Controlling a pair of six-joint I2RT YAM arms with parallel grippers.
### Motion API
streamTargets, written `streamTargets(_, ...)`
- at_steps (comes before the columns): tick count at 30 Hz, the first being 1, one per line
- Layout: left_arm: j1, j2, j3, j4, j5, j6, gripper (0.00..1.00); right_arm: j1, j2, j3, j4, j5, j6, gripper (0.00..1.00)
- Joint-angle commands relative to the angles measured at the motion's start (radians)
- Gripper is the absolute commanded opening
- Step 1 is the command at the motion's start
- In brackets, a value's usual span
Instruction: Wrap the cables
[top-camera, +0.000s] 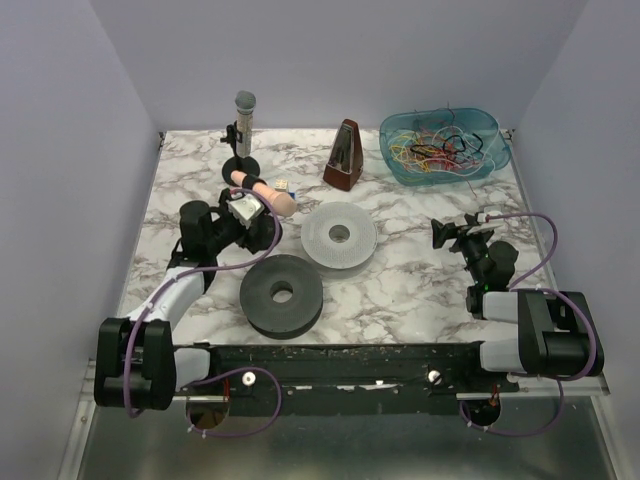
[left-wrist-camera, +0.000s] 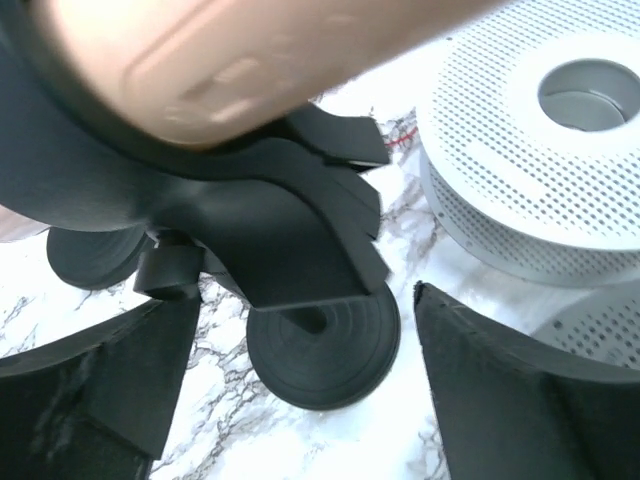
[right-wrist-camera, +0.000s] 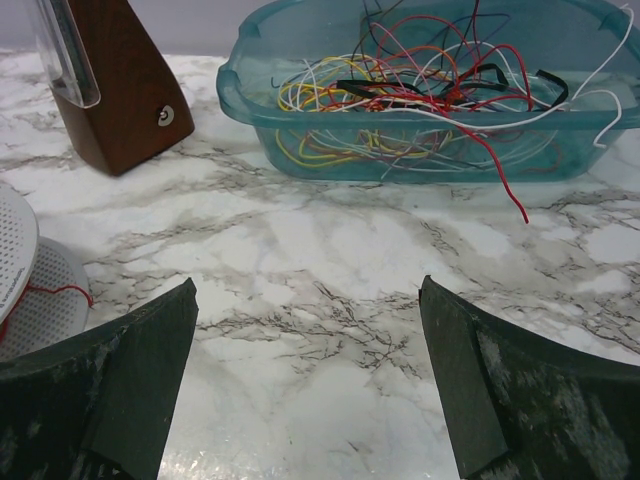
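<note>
Far right, teal bin | cables tangled | red strand droops over near wall

You can't identify the blurred peach object in the left wrist view; the top edge cuts it off. The white spool runs off right. The right wrist view crops the metronome. Overhead, the cables are too small to separate.

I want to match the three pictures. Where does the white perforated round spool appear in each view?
Top external: the white perforated round spool lies at the centre of the table.
Left wrist: the spool is in the upper right, cut by the edge.
Right wrist: the spool shows only partly, at the left edge.
Shared landmark: the grey-veined white marble tabletop in all three; the brown wooden metronome in the top and right wrist views.
</note>
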Motion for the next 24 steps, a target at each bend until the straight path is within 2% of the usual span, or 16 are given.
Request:
streamTargets(1,-0.002,-0.069,0.059,-0.218,0.073,0.065,0.99,0.0,0.004,0.008,0.028,-0.011,-0.015,1.0)
streamTargets(4,-0.001,-0.084,0.113,-0.344,0.027,0.089,0.99,0.001,0.004,0.008,0.028,-0.014,-0.015,1.0)
streamTargets(6,0.001,-0.089,0.18,-0.494,-0.005,0.164,0.98,0.001,0.004,0.008,0.028,-0.013,-0.015,1.0)
streamTargets(12,0.001,-0.108,0.395,-1.103,-0.022,0.612,0.97,0.0,0.005,0.008,0.028,-0.014,-0.015,1.0)
streamTargets(14,0.002,-0.114,0.463,-1.249,-0.025,0.721,0.96,0.001,0.005,0.008,0.026,-0.013,-0.015,1.0)
streamTargets(17,0.004,-0.114,0.568,-1.378,-0.016,0.81,0.95,0.0,0.005,0.008,0.026,-0.013,-0.015,1.0)
streamTargets(20,0.002,-0.106,0.667,-1.432,0.021,0.832,0.95,0.0,0.005,0.008,0.028,-0.011,-0.015,1.0)
streamTargets(24,0.002,-0.085,0.78,-1.537,0.195,0.941,0.97,0.001,0.005,0.008,0.028,-0.011,-0.015,1.0)
